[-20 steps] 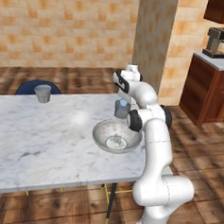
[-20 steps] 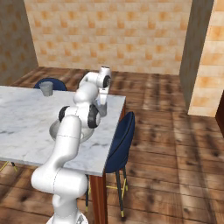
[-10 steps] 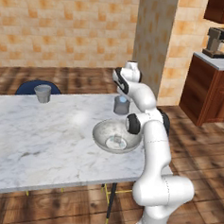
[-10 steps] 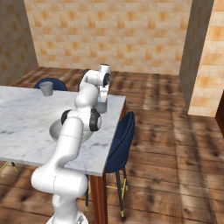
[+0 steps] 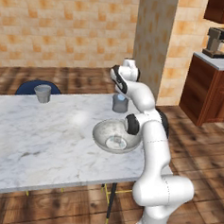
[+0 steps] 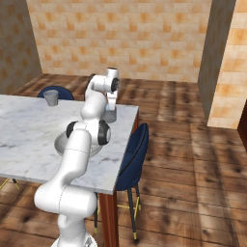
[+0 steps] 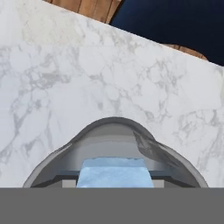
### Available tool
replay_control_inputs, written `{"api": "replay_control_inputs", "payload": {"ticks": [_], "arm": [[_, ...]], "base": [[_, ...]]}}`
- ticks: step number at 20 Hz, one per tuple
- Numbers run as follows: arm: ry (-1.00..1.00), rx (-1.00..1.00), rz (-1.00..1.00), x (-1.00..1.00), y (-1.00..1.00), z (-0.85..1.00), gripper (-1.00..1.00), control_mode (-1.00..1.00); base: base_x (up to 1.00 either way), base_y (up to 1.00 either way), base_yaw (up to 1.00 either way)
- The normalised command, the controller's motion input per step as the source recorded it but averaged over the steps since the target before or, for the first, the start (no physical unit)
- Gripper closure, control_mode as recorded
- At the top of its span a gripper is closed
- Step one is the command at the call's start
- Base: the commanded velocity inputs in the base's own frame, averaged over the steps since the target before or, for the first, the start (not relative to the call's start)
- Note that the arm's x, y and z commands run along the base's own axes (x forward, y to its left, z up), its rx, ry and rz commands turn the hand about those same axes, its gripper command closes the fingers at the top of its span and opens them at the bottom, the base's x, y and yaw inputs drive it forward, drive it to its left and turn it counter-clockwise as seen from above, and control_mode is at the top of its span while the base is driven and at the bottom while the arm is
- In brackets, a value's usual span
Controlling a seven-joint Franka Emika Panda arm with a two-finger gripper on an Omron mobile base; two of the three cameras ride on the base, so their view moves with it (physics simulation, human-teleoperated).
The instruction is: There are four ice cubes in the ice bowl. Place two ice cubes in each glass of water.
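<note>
The hand (image 5: 120, 92) is hanging directly over a glass of water (image 5: 119, 103) near the tabletop's (image 5: 46, 133) far right corner, its fingers hidden, so I cannot tell its grip. In the hand view, an ice cube (image 7: 114, 174) is showing inside the glass (lower half cut off). The ice bowl (image 5: 116, 136) is sitting nearby.

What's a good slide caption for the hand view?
Looking down on a grey glass of water on the marble table, an ice cube at its mouth.
</note>
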Motion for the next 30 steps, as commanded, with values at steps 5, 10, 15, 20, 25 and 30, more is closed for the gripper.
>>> {"api": "replay_control_inputs", "payload": {"ticks": [5,10,15,20,25,30], "arm": [[-0.30,0.00,0.00,-0.73,0.00,-0.32,-1.00,-1.00],[-0.44,0.00,0.03,-0.54,0.00,-0.50,-1.00,-1.00],[-0.42,0.00,0.03,-0.08,0.00,-0.73,-1.00,-1.00],[-0.46,0.00,0.09,-0.18,-0.01,-0.55,-1.00,-1.00],[-0.18,0.00,0.18,-0.64,-0.15,-0.15,-1.00,-1.00],[0.03,-0.02,0.18,-0.40,-0.07,-0.30,-1.00,-1.00]], "base": [[0.00,0.00,0.00],[0.00,0.00,0.00],[0.00,0.00,0.00],[0.00,0.00,0.00],[0.00,0.00,0.00],[0.00,0.00,0.00]]}}
